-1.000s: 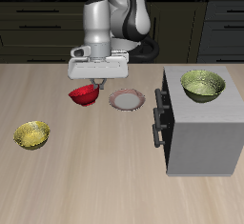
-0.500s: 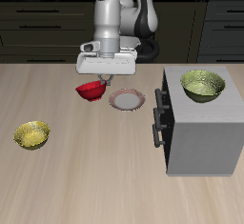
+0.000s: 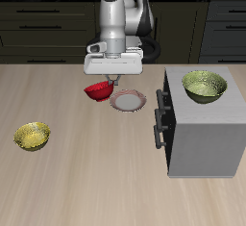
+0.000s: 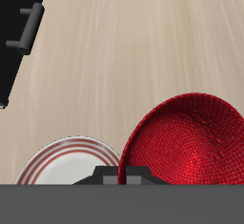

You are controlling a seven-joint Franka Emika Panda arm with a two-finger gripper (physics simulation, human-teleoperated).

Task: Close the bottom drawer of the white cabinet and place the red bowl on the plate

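My gripper is shut on the rim of the red bowl, which hangs tilted just above the table. The plate lies flat beside the bowl, on the cabinet side and close to it. The wrist view shows the red bowl with its rim caught at my gripper, and the plate right next to it. The white cabinet stands beyond the plate. Its bottom drawer looks flush with the upper one, dark handle showing.
One yellow-green bowl sits on top of the cabinet. Another yellow-green bowl rests on the table nearer the front edge, far from the plate. Dark kitchen cupboards run behind the table.
The gripper has carried the red bowl sideways toward the plate, lifting it slightly off the table. Plate, cabinet and both yellow-green bowls have stayed put.
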